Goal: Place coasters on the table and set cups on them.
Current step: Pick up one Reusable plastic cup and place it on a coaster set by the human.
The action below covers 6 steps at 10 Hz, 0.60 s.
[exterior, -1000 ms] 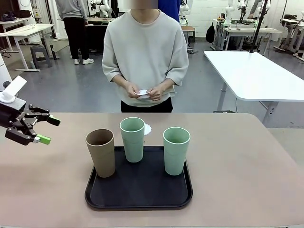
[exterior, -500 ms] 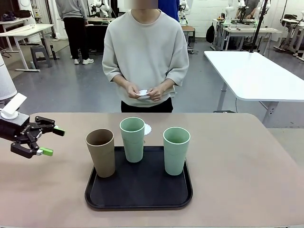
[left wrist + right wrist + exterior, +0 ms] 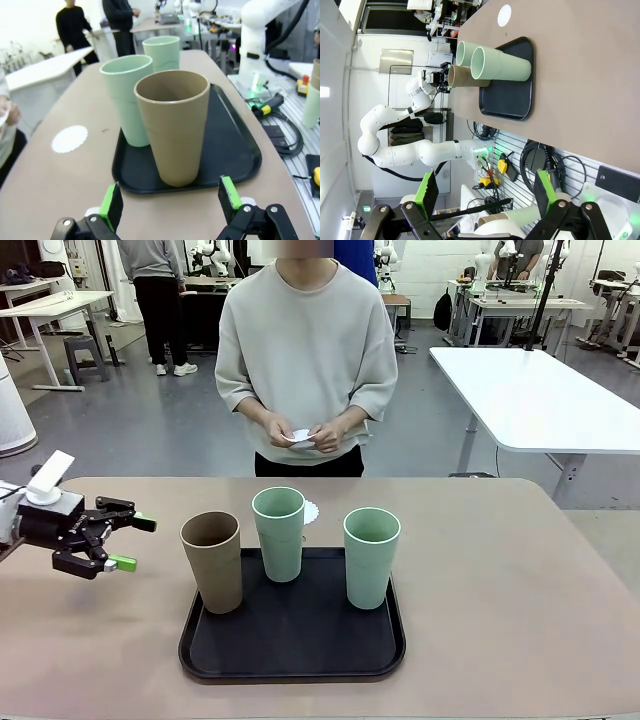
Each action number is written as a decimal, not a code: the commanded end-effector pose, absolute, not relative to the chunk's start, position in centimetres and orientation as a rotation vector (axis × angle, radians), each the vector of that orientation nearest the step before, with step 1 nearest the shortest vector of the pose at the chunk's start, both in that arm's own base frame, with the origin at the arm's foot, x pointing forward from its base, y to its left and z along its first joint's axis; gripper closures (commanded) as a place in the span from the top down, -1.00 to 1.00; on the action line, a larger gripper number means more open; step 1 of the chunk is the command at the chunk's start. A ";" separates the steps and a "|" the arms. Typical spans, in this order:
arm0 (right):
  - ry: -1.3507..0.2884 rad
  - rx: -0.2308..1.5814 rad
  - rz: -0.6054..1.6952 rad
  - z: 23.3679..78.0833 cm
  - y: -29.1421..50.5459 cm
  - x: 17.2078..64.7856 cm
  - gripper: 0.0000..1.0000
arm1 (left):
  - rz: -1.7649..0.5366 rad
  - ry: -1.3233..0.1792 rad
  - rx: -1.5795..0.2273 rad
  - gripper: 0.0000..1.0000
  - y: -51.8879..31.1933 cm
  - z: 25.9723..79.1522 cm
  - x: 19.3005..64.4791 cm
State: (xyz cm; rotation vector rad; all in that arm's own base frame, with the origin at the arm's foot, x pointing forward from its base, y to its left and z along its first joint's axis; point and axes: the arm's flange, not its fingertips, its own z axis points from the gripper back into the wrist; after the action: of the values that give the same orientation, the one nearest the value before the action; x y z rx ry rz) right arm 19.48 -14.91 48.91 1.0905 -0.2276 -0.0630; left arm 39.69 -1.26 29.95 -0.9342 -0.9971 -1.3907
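Beige table (image 3: 520, 580), brown cup (image 3: 213, 565) close ahead of left tool (image 3: 135, 544)

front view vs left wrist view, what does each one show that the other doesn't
Front view: the person's hands holding something small and white, and the coaster half hidden behind a mint cup. Left wrist view: that coaster whole, flat on the table, apart from the tray. Both: the brown cup, that mint cup and the second mint cup on the tray, and the open left pincer facing the brown cup.
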 end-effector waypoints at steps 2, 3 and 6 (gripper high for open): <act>-0.226 1.098 -0.063 48.9 -15.0 19.5 1.00 | -1.373 -0.982 -0.998 1.00 -2.9 28.6 40.4; -0.226 1.098 -0.063 48.9 -15.0 19.5 1.00 | -1.390 -0.974 -1.011 1.00 -3.9 28.0 40.4; -0.226 1.098 -0.063 48.9 -15.0 19.5 1.00 | -1.412 -0.971 -1.047 1.00 -6.3 26.7 40.1</act>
State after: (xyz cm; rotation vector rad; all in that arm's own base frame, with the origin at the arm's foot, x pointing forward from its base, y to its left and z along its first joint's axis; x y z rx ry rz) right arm 19.47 -14.91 48.91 1.0905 -0.2276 -0.0631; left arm 39.73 -5.53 27.18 -1.0493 -0.9297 -1.4079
